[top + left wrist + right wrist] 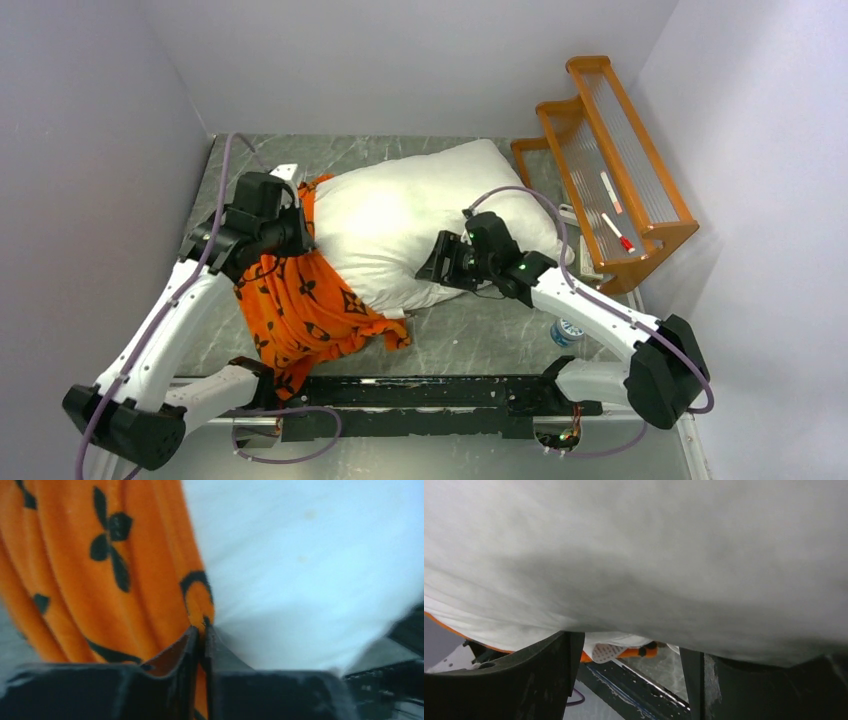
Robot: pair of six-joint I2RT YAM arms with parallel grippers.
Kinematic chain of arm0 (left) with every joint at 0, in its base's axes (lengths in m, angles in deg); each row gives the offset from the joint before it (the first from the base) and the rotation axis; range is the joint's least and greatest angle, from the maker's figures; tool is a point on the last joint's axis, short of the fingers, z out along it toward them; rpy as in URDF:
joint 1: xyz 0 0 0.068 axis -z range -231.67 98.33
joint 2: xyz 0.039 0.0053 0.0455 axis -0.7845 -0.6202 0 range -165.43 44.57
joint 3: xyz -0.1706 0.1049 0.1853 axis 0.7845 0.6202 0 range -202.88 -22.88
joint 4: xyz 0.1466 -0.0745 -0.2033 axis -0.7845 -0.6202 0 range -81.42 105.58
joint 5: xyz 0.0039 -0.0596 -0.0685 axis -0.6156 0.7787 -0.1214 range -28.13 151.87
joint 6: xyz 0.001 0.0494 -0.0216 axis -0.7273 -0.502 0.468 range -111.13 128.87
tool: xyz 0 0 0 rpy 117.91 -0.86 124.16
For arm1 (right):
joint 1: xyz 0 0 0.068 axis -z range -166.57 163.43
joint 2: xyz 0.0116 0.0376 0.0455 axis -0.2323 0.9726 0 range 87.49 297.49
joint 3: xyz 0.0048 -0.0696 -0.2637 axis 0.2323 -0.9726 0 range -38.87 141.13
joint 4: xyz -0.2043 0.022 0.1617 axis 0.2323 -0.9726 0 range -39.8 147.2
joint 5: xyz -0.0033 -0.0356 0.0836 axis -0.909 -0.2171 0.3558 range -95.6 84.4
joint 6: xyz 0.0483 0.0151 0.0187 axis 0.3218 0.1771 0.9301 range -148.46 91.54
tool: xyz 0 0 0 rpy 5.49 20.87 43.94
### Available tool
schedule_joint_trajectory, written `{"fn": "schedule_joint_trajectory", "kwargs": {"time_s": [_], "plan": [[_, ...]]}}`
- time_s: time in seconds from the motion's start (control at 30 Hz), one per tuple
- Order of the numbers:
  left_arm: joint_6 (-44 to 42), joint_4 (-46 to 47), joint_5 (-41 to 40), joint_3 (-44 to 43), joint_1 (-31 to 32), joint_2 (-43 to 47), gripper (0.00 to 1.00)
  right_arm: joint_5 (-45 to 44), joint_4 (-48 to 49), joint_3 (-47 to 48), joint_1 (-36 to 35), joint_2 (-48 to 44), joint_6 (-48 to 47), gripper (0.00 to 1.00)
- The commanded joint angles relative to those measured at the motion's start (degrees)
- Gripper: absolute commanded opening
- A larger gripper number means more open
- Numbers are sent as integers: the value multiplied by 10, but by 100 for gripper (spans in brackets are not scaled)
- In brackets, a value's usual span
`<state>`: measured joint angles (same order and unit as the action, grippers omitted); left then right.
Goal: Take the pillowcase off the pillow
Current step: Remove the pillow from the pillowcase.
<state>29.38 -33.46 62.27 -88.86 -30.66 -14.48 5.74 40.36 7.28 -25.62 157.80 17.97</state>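
Pillow point(420, 215): lies across the middle of the table point(470, 335), long side running left to right and its right end angled toward the back.
Pillowcase point(300, 300): mostly off the pillow, bunched against its left end. It trails over the table toward the near edge, with a tongue of cloth by the pillow's near-left corner.
Left gripper point(302, 232): at the pillow's left end, fingers clenched on a fold of pillowcase point(125, 580). In the wrist view the tips point(202, 630) meet with orange cloth pinched between them and the pillow point(310, 555) just to the right.
Right gripper point(440, 262): at the pillow's near edge, right of centre. Its fingers point(630, 645) are spread wide and grasp nothing, and the pillow point(639, 555) bulges over both tips.
Rack point(610, 160): orange, stepped, with ribbed clear panels. It stands at the back right, just beside the pillow's right end, and two slim pen-like things lie on it.
Bottle point(567, 330): small and clear, on the table just on the near side of the right forearm and partly hidden by it.
Rail point(430, 400): black, running along the near edge between the two arm bases. The pillowcase's lowest folds reach it on the left.
In the way: the rack hems in the pillow on the right, and the left arm stands over the heaped cloth.
Edges: the left wall is close beside the left arm, and the right wall is just behind the rack.
Open room: a bare strip of table lies between pillow and rail, and a narrower one behind the pillow up to the back wall.
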Motion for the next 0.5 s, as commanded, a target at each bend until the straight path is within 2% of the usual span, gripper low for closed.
{"fn": "schedule_joint_trajectory", "kwargs": {"time_s": [0.0, 0.1, 0.23, 0.3, 0.33, 0.47], "plan": [[16, -30, -183, 23, -4, -20, 5, -6, -22, -31, 6, -20, 11, 72], [31, -54, -262, 43, -5, 8, 5, -9, -36, -33, 6, -36, 13, 72], [39, -77, -285, 39, -5, 30, 7, 3, -36, -36, 6, -65, 26, 74], [33, -92, -273, 32, -5, 28, 11, 0, -41, -44, 6, -87, 41, 80], [28, -93, -251, 30, -5, 27, 15, 1, -39, -53, 6, -99, 51, 82], [6, -65, -90, 18, -5, 34, 53, 28, 8, -122, 6, -165, 103, 89]]}}
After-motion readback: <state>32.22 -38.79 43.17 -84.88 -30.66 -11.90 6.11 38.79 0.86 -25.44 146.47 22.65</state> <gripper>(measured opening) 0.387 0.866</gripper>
